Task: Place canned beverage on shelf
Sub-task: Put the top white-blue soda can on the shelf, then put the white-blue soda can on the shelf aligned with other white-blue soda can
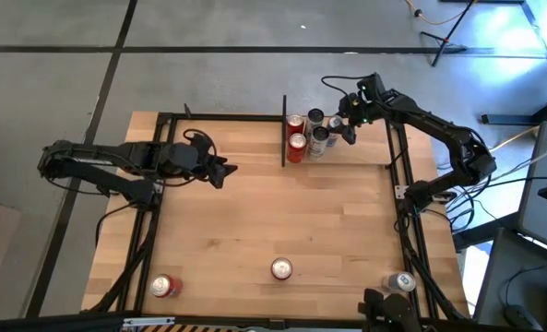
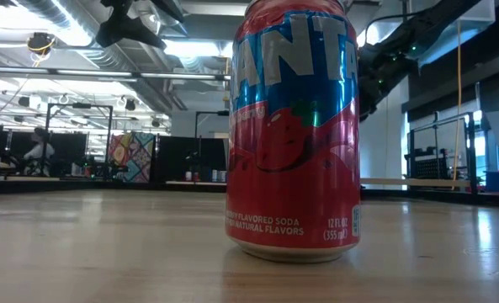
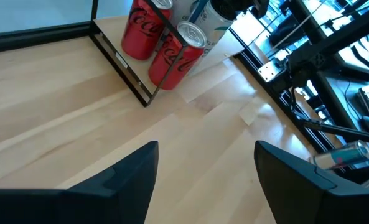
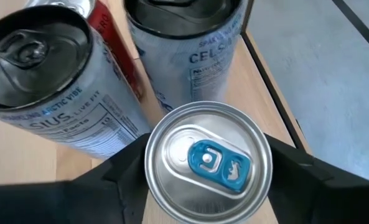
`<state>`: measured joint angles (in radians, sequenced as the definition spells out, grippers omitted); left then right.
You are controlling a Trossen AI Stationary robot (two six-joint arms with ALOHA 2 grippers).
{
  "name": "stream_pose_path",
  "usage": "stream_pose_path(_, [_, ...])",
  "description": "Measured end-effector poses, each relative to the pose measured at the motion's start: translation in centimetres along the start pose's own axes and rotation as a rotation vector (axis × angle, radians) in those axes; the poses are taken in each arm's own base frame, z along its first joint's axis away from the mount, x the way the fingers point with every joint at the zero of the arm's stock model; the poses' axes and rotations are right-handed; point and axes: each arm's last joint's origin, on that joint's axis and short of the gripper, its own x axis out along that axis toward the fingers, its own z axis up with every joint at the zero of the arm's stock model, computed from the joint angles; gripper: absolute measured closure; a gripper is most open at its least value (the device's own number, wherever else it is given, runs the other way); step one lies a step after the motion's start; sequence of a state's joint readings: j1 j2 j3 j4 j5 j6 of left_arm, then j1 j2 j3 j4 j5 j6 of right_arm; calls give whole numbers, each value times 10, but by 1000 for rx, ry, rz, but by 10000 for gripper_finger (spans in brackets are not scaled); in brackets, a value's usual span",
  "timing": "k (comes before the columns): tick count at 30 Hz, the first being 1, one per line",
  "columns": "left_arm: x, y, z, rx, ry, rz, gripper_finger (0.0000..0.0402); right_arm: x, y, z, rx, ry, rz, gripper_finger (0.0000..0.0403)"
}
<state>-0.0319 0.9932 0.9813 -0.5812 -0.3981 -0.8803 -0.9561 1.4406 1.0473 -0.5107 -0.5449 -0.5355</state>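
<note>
On the wooden worktop (image 1: 255,231), the shelf (image 1: 285,129) at the far edge holds four cans. The right end effector (image 4: 203,180) straddles a silver can (image 4: 207,163) beside them. The left end effector (image 3: 203,168) hovers spread, well apart.

A light wooden table (image 1: 245,231) is shown; three cans are stood along its near edge: red (image 1: 165,286), Fanta (image 1: 281,268), silver (image 1: 401,281).
</note>
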Motion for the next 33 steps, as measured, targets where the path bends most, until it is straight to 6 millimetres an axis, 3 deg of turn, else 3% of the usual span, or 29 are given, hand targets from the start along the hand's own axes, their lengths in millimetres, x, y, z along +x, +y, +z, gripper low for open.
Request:
stream_pose_path(5, [0, -1, -1, 1, 24, -19, 149, -1, 0, 0, 17, 16, -3, 113])
stream_pose_path(9, [0, -1, -1, 1, 43, -35, 149, -10, -1, 12, 18, 21, -5, 91])
stream_pose_path(17, [1, 0, 0, 68, 21, -15, 149, -66, 15, 57, 15, -6, -9, 82])
stream_pose_path(23, [1, 0, 0, 99, 12, -5, 149, -98, 60, 84, -19, -80, 64, 94])
stream_pose_path(33, [0, -9, -2, 74, 30, -99, 149, -99, 159, 89, -56, 38, 354, 111])
